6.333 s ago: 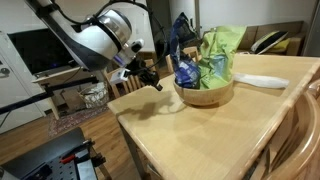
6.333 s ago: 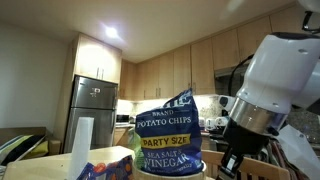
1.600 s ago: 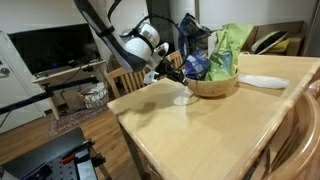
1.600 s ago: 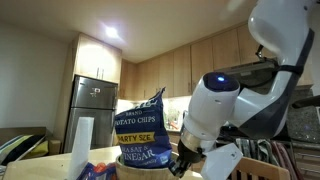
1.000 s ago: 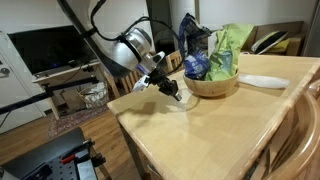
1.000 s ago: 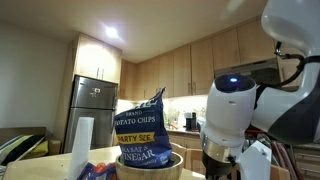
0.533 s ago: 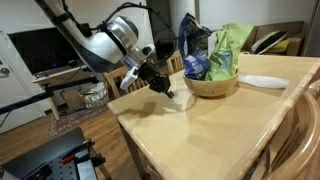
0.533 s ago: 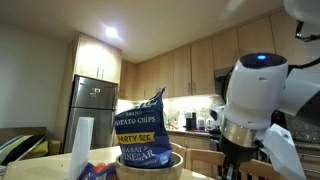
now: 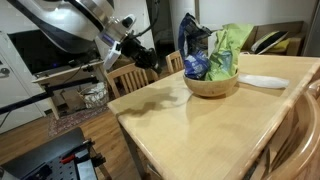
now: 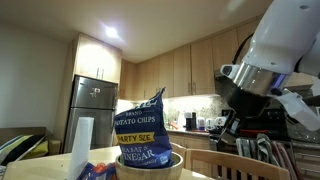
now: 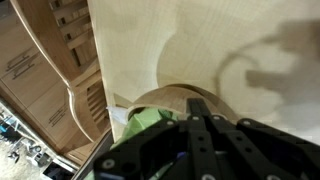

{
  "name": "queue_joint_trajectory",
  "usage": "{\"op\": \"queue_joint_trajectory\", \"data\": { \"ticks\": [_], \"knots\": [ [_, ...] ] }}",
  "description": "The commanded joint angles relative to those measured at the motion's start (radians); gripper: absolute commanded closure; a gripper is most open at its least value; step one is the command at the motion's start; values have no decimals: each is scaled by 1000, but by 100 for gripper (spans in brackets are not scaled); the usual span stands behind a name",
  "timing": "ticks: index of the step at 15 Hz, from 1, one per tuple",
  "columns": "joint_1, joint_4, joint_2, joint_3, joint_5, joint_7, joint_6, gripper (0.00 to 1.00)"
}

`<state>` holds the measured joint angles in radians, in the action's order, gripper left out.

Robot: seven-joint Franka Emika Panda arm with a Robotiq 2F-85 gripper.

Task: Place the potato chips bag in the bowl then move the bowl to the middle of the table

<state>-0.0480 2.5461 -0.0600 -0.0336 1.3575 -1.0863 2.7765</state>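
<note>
The dark blue potato chips bag stands upright in the light-brown wooden bowl, beside a light green bag. The bowl sits on the pale wooden table towards its far side. In an exterior view the potato chips bag rises out of the bowl. My gripper hangs in the air away from the bowl, above the table, shut and empty. In the wrist view the gripper is shut, with the bowl rim, the green bag and bare table beyond.
A flat white plate-like object lies on the table just past the bowl. Wooden chairs stand at the table's side. A white roll stands near the bowl. Chair backs line the table edge.
The arm has lifted and moved only slightly sideways, still over the table, gripper staying shut. The bowl and its bags have not moved over the last second.
</note>
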Motion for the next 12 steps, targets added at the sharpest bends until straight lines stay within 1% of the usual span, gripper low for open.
{"op": "queue_joint_trajectory", "data": {
  "ticks": [1,3,4,12],
  "knots": [
    [-23,68,-118,-12,-63,57,54,100],
    [-38,82,-149,-15,-84,50,96,100],
    [-29,44,-91,-12,-52,22,62,100],
    [-32,46,-88,-10,-54,22,66,99]
  ]
}}
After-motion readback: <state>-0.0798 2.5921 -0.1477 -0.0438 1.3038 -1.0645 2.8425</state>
